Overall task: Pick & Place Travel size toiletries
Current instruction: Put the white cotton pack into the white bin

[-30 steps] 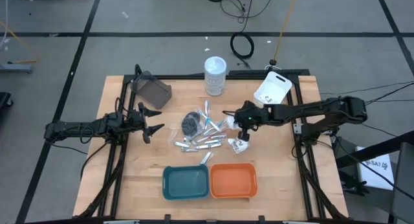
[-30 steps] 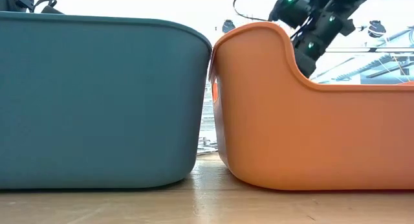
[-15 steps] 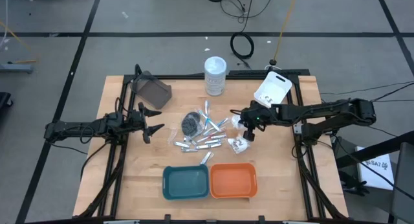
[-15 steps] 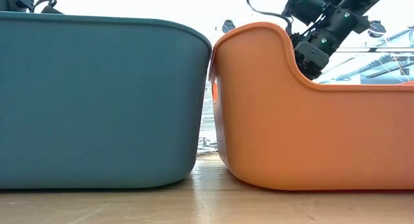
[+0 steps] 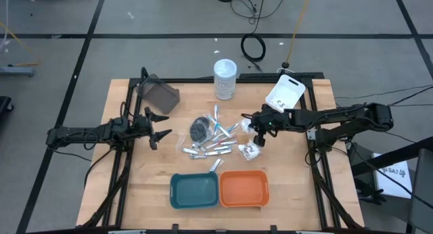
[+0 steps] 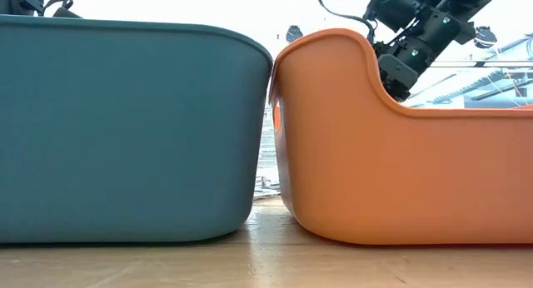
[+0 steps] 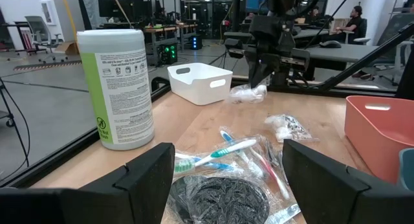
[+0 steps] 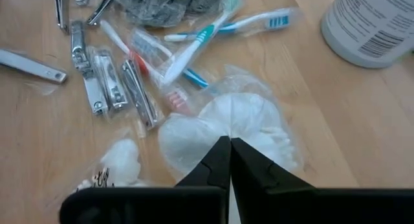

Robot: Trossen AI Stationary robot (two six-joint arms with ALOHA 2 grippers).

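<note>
The travel size toiletries lie in a pile at the table's middle: a dark round bundle [image 5: 200, 128], wrapped toothbrushes [image 7: 223, 151] and silver nail clippers [image 8: 107, 81]. A white packet with black print [image 5: 250, 151] lies to the right of the pile. My right gripper [image 8: 228, 153] is shut on a clear packet of white cotton rounds [image 8: 226, 123], right of the pile. My left gripper [image 5: 157, 126] stands open at the table's left side with nothing between its fingers. My right gripper pinches the clear packet's upper edge [image 8: 225, 134] between its two fingertips. The fingers slant down from the table's right side. In the left wrist view the packet [image 7: 249, 92] hangs below the fingers, lifted off the table.
A teal tray [image 5: 194, 190] and an orange tray [image 5: 243, 188] stand side by side at the near edge. A tall white-lidded jar [image 5: 225, 78] and a white bin [image 5: 285, 92] stand at the far edge. A grey container [image 5: 161, 95] lies at the far left.
My right gripper has drawn back a little toward the table's right edge, still shut on the clear packet, then kept still. The left arm has not moved.
</note>
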